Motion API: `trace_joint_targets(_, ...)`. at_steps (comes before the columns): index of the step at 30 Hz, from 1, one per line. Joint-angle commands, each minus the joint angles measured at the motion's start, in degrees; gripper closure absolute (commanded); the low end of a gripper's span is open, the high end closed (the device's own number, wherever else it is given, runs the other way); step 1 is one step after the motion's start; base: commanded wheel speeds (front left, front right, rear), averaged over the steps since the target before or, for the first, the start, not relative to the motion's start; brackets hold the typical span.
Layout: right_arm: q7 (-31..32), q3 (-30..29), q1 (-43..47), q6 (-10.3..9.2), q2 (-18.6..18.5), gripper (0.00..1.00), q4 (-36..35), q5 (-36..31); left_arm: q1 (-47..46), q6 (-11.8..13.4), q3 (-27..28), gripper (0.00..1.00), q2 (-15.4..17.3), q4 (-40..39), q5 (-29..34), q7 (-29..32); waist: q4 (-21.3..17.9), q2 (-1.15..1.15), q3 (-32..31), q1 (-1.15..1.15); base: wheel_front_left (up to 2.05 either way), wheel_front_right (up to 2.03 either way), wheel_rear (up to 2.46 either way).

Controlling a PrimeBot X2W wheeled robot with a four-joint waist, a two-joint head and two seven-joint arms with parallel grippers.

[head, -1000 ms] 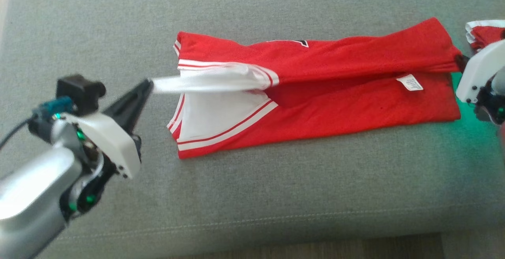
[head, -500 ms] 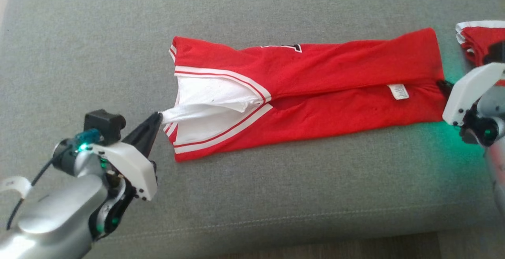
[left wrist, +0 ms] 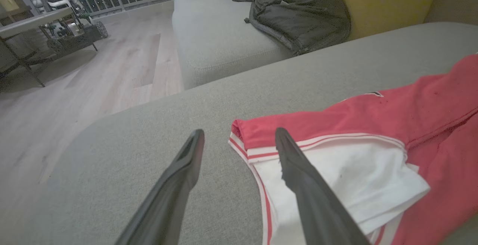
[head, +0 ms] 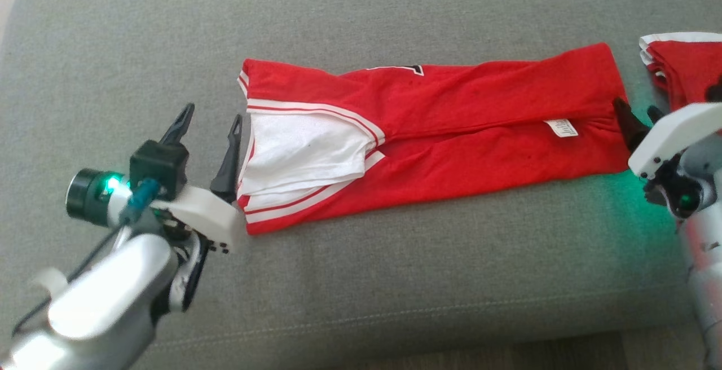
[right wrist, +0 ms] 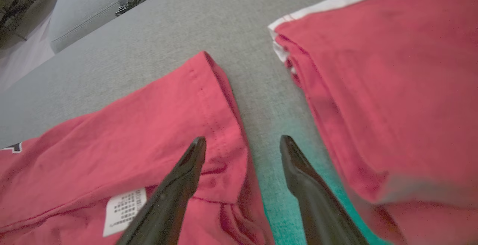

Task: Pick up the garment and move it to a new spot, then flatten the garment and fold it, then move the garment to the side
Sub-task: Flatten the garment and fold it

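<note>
Garment [head: 451, 105] folded lengthwise, frame centre, on cushion [head: 395, 280]. Left gripper [head: 210, 120] spread, empty, at left end. Right gripper [head: 636, 111] spread at right hem. Likely staged for next fold.

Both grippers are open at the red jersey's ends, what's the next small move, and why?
Probably draw the open left gripper back from the jersey end beside it. The jersey lies in a long strip on the grey cushion, jaws open and empty, so a crosswise fold seems due.
</note>
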Motion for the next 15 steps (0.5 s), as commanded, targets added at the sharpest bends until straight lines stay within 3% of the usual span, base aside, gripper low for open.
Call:
trace_joint_targets(1,-1.0,0.0,-1.3,-0.02,0.4,0.0,-0.7,-0.8,0.5,1.2,3.2,0.0,1.2,-2.3,1.5,-0.7,0.0,0.0,-0.1,0.0,0.0,0.0,0.0)
trace_joint_targets(10,-5.5,-8.0,-7.1,-0.02,0.7,0.0,11.4,-7.4,7.8,6.9,5.7,0.0,-3.7,-12.1,14.7,-0.7,3.6,0.0,-0.7,0.0,0.0,0.0,0.0)
trace_joint_targets(15,-6.6,-11.6,-10.0,-0.02,-0.6,0.0,17.3,-10.5,11.9,8.9,6.3,0.0,-7.0,-14.5,17.9,-0.7,5.7,0.0,-1.1,0.0,0.0,0.0,0.0)
